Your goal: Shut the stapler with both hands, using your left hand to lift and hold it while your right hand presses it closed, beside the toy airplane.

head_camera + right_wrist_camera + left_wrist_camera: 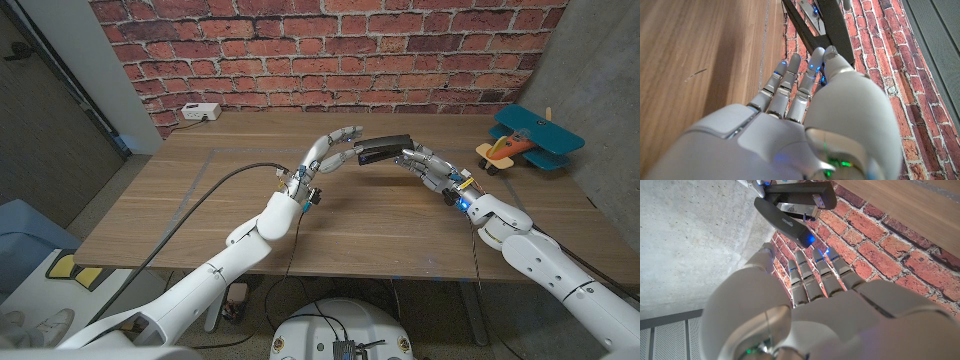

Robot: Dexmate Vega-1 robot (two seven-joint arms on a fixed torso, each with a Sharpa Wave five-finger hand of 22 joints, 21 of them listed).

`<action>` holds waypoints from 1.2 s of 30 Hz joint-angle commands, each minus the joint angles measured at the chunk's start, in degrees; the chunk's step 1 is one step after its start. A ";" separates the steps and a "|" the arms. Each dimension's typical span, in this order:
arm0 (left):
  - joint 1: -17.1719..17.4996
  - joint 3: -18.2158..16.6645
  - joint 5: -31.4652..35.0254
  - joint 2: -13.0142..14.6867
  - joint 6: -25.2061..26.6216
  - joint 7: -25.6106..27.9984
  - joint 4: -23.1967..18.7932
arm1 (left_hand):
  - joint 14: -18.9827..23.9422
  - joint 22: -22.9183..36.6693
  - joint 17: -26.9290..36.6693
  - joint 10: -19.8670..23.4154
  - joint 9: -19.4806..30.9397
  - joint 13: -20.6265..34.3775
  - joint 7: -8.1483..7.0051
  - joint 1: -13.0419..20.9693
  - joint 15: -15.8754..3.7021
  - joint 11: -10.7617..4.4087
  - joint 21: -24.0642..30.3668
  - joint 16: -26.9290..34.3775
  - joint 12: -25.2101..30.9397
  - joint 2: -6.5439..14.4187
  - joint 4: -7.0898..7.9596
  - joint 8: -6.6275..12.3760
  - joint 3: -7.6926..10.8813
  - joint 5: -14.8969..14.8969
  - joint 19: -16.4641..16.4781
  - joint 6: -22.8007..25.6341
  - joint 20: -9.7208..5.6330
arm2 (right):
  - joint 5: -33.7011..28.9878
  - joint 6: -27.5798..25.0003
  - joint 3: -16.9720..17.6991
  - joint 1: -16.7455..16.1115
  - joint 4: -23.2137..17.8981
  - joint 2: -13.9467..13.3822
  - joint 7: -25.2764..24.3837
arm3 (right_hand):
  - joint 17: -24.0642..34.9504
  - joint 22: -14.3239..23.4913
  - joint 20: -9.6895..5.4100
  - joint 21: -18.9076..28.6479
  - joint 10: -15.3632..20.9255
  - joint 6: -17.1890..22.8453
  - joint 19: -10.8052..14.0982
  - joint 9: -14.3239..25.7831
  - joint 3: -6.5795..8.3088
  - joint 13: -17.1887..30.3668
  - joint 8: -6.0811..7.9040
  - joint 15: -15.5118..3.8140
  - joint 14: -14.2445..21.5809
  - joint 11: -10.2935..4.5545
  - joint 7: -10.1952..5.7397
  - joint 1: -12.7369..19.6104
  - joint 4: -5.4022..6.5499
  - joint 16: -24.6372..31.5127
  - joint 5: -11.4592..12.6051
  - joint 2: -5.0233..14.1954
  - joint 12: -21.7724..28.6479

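The black stapler (pixel 385 150) hangs in the air above the middle of the wooden table (pixel 200 200), between my two hands. My left hand (pixel 328 157) reaches toward its left end with fingertips and thumb. My right hand (pixel 432 170) reaches in from the other side, thumb and fingertips touching its right end. In the left wrist view the stapler (pixel 795 207) stands partly open, metal showing between its arms, just past my left hand (pixel 810 295). In the right wrist view the stapler's (pixel 832 22) arms spread apart above my right hand (pixel 805 100). The toy airplane (pixel 530 140) stands at the far right.
A white box (pixel 200 112) sits at the table's back left by the brick wall. A dark cable (pixel 215 190) runs along my left arm over the table. Bare wood lies under and in front of both hands.
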 commanded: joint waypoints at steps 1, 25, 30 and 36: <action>1.27 -0.98 -1.19 0.09 -0.37 0.86 -0.28 | -0.89 0.14 -0.02 -1.20 0.08 0.22 0.41 -0.30 -6.39 0.27 -0.59 -0.42 -0.30 0.30 0.32 -0.34 -0.75 0.26 -0.67 -1.77 0.38 | 1.41 -0.40 0.29 -0.17 -0.58 0.43 0.93 | 0.29 0.10 -1.55 0.63 0.21 6.24 -0.47 0.92 0.43 0.18 0.39 -9.93 0.44 -0.38 1.92 0.79 0.47 -0.37 0.18 1.20 -0.11; 1.93 -1.83 -7.38 -0.08 0.29 -2.18 0.64 | -2.42 0.19 -1.67 -4.34 -0.14 0.05 1.28 -7.38 -4.98 2.26 -2.19 -2.18 -0.52 -1.90 2.90 -0.08 -4.78 -0.24 -1.37 -6.39 1.69 | 4.09 -0.32 1.50 -1.02 -2.22 0.35 4.66 | 1.60 0.15 -1.99 1.65 0.31 6.35 -0.27 1.12 0.58 0.29 0.27 -9.94 1.75 -0.32 1.89 0.99 0.35 0.28 0.16 1.13 -0.29; 3.24 -2.46 -8.58 -0.73 2.51 -0.94 -0.77 | -1.12 0.21 -2.15 -4.28 -0.29 -0.14 2.01 -10.63 -3.33 3.00 -2.50 -1.92 -0.25 -3.72 3.77 -0.15 -6.78 -0.17 -0.68 -8.59 2.70 | 3.98 -0.16 1.48 -0.93 -2.18 0.43 4.89 | 1.69 0.15 -2.02 1.77 0.33 6.27 -0.35 1.11 0.60 0.30 0.18 -9.94 1.81 -0.42 1.92 1.00 0.36 0.25 0.15 1.15 -0.32; 4.49 -2.84 -11.34 -1.65 4.05 -0.43 -1.40 | 1.83 0.30 -2.56 -4.77 -0.45 -0.19 2.73 -13.11 -1.98 3.65 -2.43 -1.07 -0.15 -4.88 4.40 -0.13 -8.13 -0.04 0.86 -10.50 5.17 | 3.86 0.02 1.44 -0.85 -2.24 0.45 5.26 | 1.72 0.16 -2.04 1.97 0.34 6.16 -0.54 1.22 0.61 0.22 0.13 -9.94 1.73 -0.33 1.78 0.97 0.39 0.05 0.14 1.14 -0.44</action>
